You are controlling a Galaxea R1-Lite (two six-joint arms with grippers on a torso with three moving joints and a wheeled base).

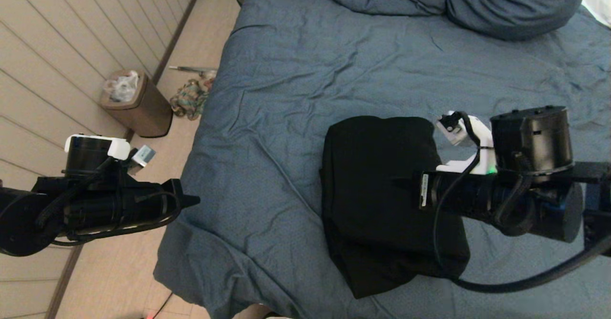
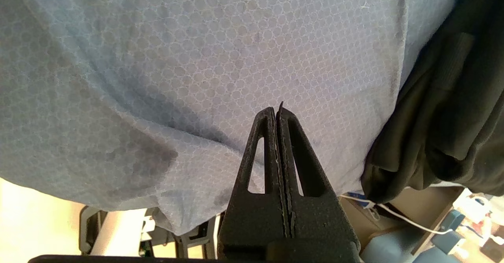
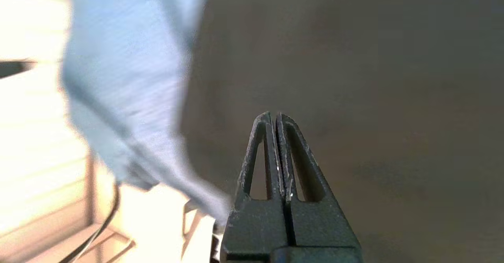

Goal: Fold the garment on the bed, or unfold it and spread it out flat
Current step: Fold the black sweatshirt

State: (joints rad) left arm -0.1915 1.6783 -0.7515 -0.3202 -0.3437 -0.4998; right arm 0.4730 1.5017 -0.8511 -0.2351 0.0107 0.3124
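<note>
The bed [image 1: 296,70] filled the head view, with the garment [image 1: 377,190] folded into a black bundle near its front edge. The right hand [image 3: 274,115], fingers pressed together and empty, hovered over the garment. The head and left wrist views showed the left hand [image 2: 277,109] likewise closed, beside the bed's left edge.

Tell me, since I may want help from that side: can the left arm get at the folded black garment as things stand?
Probably yes. The left gripper, shut and empty, sits at the bed's edge, with only bare duvet between it and the garment. The right gripper is over the garment.
</note>
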